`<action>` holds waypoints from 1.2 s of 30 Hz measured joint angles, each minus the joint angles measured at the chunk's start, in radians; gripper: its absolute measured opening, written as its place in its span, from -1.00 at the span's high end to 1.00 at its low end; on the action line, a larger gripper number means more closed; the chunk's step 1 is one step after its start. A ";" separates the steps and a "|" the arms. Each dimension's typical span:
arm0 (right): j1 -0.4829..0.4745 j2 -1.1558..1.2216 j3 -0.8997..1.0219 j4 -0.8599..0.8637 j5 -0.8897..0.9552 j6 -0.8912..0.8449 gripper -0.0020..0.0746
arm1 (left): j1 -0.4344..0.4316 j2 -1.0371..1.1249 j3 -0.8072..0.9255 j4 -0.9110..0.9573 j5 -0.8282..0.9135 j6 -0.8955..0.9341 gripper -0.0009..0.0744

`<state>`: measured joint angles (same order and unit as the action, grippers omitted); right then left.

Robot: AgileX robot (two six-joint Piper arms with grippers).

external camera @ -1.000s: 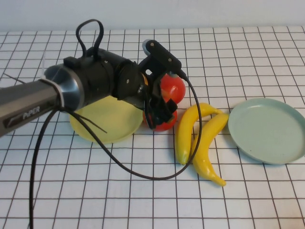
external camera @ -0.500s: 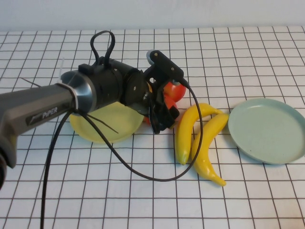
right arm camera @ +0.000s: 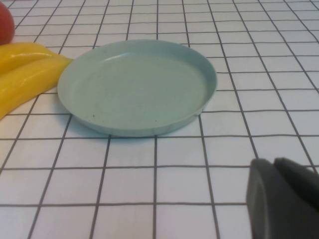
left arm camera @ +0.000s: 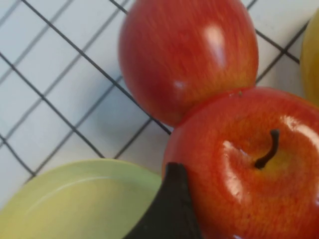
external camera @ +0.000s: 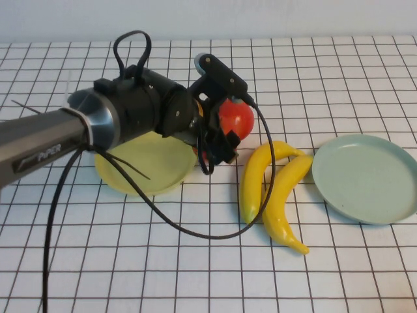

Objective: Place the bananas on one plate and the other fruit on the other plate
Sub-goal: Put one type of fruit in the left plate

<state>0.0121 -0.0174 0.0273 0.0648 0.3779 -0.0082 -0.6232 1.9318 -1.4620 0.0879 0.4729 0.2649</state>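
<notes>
One red apple sits just beside the yellow plate (external camera: 144, 164), off its rim on the side facing the bananas; another is held up in the left gripper. The far apple (external camera: 236, 119) is in clear sight; the near apple (external camera: 203, 154) is almost wholly hidden in the high view behind the left gripper (external camera: 218, 124). In the left wrist view the near apple (left arm camera: 249, 164) shows its stem and overlaps the far apple (left arm camera: 187, 55), with the yellow plate's rim (left arm camera: 75, 199) close beside it. One dark fingertip (left arm camera: 169, 209) lies against the near apple's side. The left gripper is at the apples, its arm reaching across the yellow plate; its jaws are clenched on the near apple.

The two bananas (external camera: 270, 192) lie side by side and touching on the gridded table (external camera: 195, 274), between the apples and the blue-green plate (external camera: 368, 177). The outer banana lies just beside that plate's rim; contact cannot be judged. The blue-green plate is bare, well apart from the yellow plate.

The right gripper (right arm camera: 284, 199) appears only in its own wrist view, low over the table near the blue-green plate (right arm camera: 137, 84); its jaws are shut on nothing.
</notes>
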 joint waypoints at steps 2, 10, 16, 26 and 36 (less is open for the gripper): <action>0.000 0.000 0.000 0.000 0.000 0.000 0.99 | 0.000 -0.040 0.000 0.038 0.002 -0.041 -0.57; 0.000 0.000 0.000 0.000 0.000 0.000 0.99 | 0.053 -0.226 0.125 0.068 -0.083 -0.121 -0.57; 0.000 0.000 0.000 0.000 0.000 0.000 0.99 | 0.191 -0.243 0.249 0.064 -0.104 -0.184 -0.57; 0.000 0.000 0.000 0.000 0.000 0.000 0.99 | 0.231 -0.191 0.257 0.064 -0.114 -0.194 -0.57; 0.000 0.000 0.000 0.000 0.000 0.000 0.99 | 0.262 -0.123 0.257 0.097 -0.098 -0.194 -0.57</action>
<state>0.0121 -0.0174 0.0273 0.0648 0.3779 -0.0082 -0.3611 1.8086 -1.2048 0.1845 0.3747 0.0708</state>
